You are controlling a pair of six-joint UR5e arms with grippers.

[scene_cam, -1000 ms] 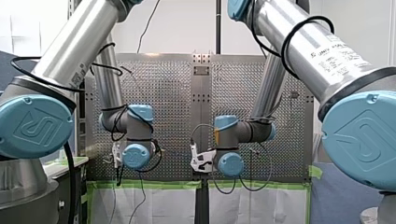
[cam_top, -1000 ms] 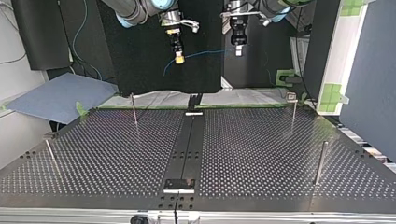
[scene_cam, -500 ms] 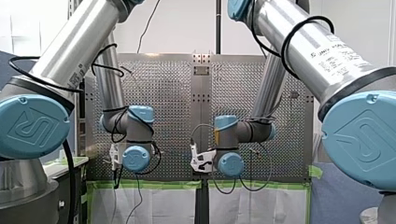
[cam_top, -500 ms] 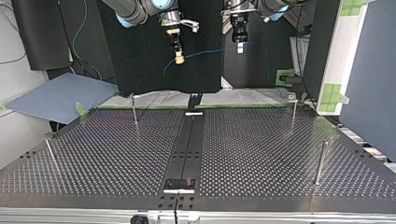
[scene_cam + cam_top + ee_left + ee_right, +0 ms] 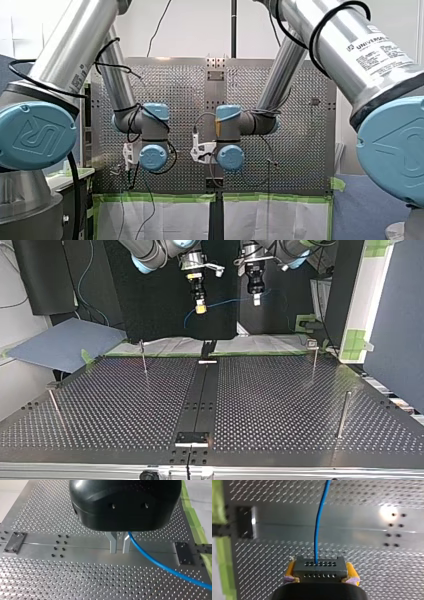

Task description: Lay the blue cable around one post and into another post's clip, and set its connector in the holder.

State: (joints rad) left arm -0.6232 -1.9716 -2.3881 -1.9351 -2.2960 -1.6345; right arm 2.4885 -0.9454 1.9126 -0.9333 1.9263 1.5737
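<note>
In the top view my right gripper (image 5: 201, 306), with yellow pads, hangs above the table's far edge. It is shut on the black connector (image 5: 319, 568) of the blue cable (image 5: 227, 302). The cable runs across to my left gripper (image 5: 256, 296), close beside it. In the left wrist view the metal fingers (image 5: 113, 543) stand nearly together with the cable (image 5: 155, 561) coming out between them and trailing off sideways. A black holder (image 5: 183, 552) lies on the table's middle strip below. Thin posts (image 5: 143, 356) (image 5: 314, 360) stand near the far corners.
Two more posts (image 5: 343, 412) (image 5: 54, 405) stand nearer the camera in the top view. A small plate (image 5: 192, 438) sits on the middle strip at the near edge. Green tape (image 5: 160, 198) lines the table's edge in the front view.
Both wrists have drawn closer together in the front view and risen a little. In the top view my right gripper moved to the right, so the cable span between the grippers is shorter.
</note>
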